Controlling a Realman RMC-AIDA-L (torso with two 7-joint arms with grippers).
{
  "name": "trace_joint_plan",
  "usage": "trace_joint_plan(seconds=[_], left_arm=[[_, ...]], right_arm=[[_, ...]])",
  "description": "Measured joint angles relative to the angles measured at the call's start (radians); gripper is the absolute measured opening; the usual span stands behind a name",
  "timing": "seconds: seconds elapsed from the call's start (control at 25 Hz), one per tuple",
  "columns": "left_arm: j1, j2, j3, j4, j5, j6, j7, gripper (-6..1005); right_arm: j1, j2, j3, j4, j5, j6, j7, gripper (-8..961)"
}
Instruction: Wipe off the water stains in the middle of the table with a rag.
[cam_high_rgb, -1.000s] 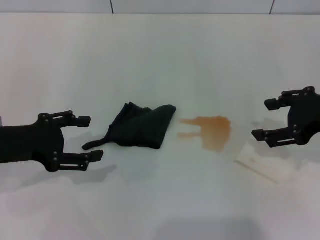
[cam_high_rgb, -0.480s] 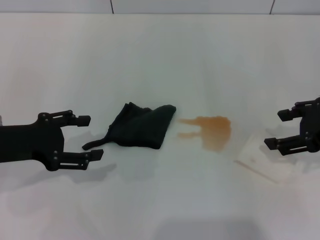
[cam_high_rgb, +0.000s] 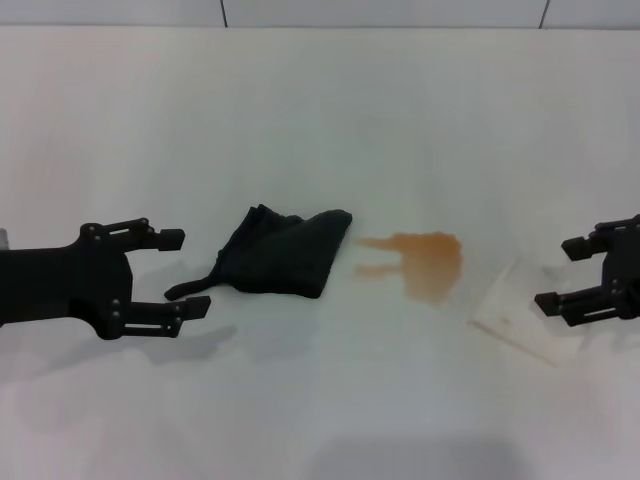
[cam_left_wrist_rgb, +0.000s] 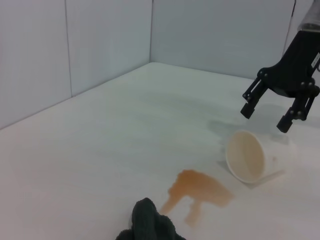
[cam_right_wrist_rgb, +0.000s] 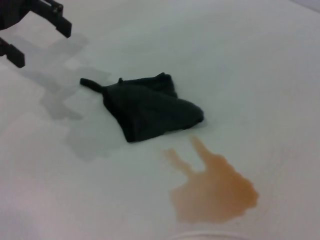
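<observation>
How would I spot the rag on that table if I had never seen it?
Look near the middle of the white table. Left of the orange-brown water stains, apart from them, lies the rag. It is the only soft, rumpled black thing, with a thin tail pointing toward the open left gripper.

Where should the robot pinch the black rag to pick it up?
Probably the bunched folds at the middle of the rag, coming straight down from above: it lies flat and rumpled on the table, so the raised folds give something to pinch. The thin tail would likely slip. The open left pincer is closest.
</observation>
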Motion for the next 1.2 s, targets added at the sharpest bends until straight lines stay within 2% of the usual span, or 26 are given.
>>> trace_joint_plan(seconds=[0.32, 1.2], left_arm=[[-0.001, -0.003, 0.0, 0.0, 0.001, 0.0, 0.001, 882], [-0.005, -0.002, 0.0, -0.002, 0.001, -0.012, 0.003, 881]], right_arm=[[0.011, 0.0, -0.034, 0.032, -0.008, 0.011, 0.01, 781], [0.022, 0.002, -0.04, 0.099, -0.034, 0.025, 0.017, 779]])
